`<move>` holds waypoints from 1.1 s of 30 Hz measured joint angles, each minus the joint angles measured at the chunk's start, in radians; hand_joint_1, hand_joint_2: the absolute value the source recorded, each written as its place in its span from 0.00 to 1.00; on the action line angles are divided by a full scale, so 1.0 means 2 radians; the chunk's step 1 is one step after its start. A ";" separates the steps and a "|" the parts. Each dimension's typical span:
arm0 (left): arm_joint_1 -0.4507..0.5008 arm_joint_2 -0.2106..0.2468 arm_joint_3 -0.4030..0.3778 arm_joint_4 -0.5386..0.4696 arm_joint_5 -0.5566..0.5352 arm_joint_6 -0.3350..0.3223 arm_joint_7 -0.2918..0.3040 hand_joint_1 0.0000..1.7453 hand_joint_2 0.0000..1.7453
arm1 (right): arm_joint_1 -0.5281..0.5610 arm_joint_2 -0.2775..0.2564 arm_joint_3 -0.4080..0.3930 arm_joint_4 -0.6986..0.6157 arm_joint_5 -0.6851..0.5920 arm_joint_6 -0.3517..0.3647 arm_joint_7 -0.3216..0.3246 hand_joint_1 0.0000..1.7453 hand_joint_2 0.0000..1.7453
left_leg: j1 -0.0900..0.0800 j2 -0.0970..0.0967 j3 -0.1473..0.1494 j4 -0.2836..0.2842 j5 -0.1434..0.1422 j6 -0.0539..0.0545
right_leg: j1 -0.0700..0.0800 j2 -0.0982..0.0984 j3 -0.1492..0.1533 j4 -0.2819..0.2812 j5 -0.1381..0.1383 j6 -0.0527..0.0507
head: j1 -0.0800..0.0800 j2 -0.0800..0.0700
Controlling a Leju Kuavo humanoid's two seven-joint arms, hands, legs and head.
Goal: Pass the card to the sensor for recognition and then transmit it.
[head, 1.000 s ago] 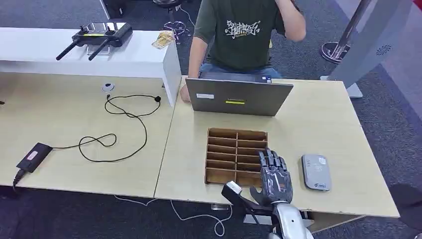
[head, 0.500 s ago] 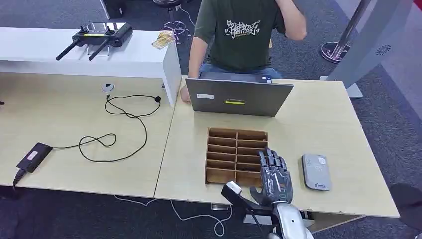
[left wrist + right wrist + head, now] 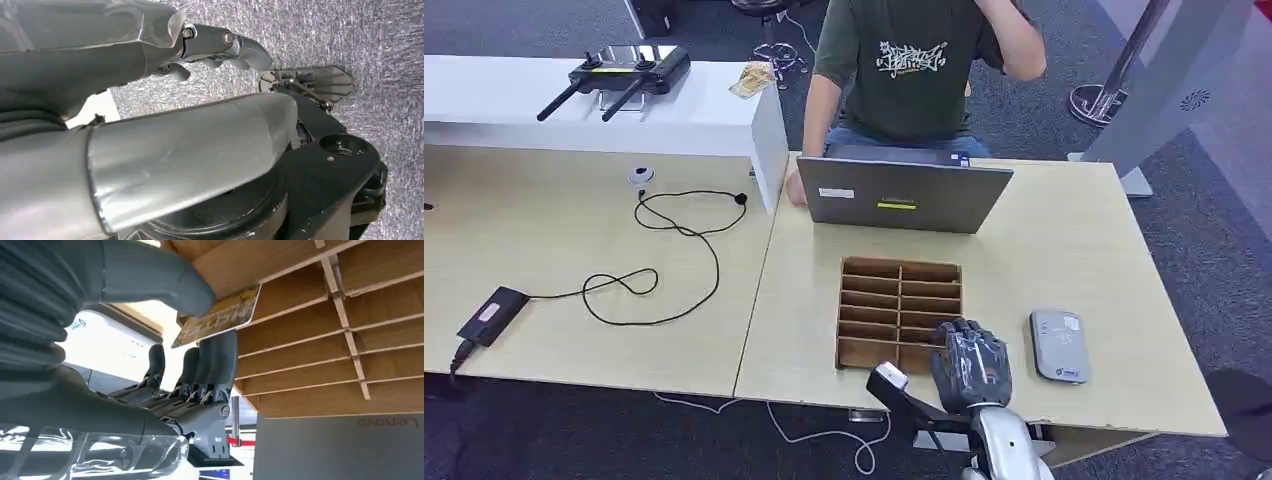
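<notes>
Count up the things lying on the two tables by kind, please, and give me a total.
Laptop: 1
Wooden card rack: 1
Card reader: 1
Yellow card, pinched by the right hand: 1
Black cable: 1
Black adapter box: 1
White round puck: 1
Total: 7

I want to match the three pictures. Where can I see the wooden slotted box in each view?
Head view: the wooden slotted box sits mid-table, before the laptop.
Left wrist view: not in it.
Right wrist view: it spans the upper right.
Shared landmark: the right hand at the box's near corner, pinching the card.
</notes>
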 joint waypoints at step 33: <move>0.000 0.000 0.000 0.000 -0.003 0.000 -0.002 0.00 0.00 | 0.000 -0.005 0.000 0.005 -0.009 -0.009 0.005 0.00 1.00 | 0.000 0.000 0.000 0.000 0.000 0.000 | 0.000 0.000 0.000 0.000 0.000 0.000 | 0.000 0.000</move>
